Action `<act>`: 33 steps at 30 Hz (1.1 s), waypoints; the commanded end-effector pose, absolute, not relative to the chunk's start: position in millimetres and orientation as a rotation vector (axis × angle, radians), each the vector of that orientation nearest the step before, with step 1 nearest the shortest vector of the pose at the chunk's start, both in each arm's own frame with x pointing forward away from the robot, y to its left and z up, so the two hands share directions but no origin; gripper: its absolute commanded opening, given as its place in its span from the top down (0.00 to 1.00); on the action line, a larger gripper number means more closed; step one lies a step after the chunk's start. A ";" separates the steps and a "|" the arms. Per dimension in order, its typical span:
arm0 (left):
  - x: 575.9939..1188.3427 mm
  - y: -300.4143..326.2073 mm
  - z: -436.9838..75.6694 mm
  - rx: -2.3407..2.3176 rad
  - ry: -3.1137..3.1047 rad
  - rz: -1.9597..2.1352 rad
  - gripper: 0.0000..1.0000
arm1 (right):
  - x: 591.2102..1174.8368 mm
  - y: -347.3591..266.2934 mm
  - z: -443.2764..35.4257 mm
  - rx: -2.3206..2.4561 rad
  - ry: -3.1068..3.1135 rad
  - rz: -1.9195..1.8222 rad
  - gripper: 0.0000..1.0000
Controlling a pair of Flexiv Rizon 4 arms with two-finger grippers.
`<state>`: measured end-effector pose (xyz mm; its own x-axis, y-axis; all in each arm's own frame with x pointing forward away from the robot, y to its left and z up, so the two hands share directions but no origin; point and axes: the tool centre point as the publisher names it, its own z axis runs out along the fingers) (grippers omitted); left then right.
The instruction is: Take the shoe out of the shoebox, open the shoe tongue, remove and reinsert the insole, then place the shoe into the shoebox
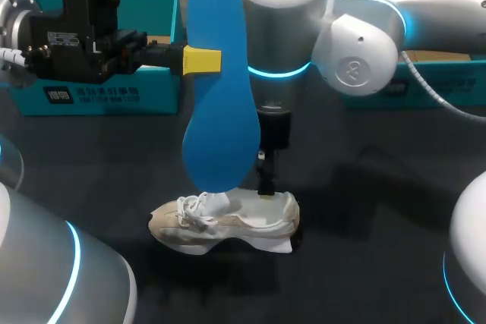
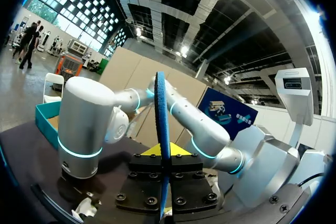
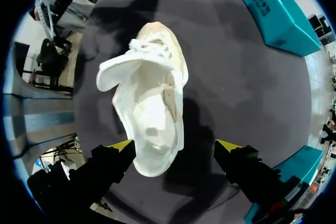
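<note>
The left pincer (image 1: 202,60) (image 2: 161,153) is clamped flat on the blue insole (image 1: 217,85) (image 2: 161,124), gripping its upper half and holding it upright, well above the worktop (image 1: 364,210). The insole's lower end shows over the laces of the shoe (image 1: 224,221) (image 3: 152,103); whether they touch cannot be told. The right pincer (image 1: 266,184) (image 3: 176,148) points down over the shoe's heel with its fingers wide apart. One tip is just beside the heel, the other well off it, so it grips nothing. The shoe stands on its sole mid-worktop, tongue pulled up, well apart from both shoeboxes. One shoebox (image 1: 99,89) stands at the far left edge and the other shoebox (image 1: 448,73) at the far right. Count: one shoe, one insole, two teal shoeboxes, two pincers.
</note>
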<state>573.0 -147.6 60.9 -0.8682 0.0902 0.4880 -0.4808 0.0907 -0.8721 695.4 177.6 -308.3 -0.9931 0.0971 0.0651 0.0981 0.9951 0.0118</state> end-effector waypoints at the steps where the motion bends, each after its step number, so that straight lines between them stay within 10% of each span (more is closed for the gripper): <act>1: 572.3 -147.9 60.1 0.385 -1.959 1.827 1.00 | 705.9 193.7 -325.5 -0.149 -3.072 0.016 0.00; 33: 572.3 -147.9 60.1 0.385 -1.959 1.827 1.00 | 708.1 189.3 -394.1 -0.208 -3.051 -0.055 0.00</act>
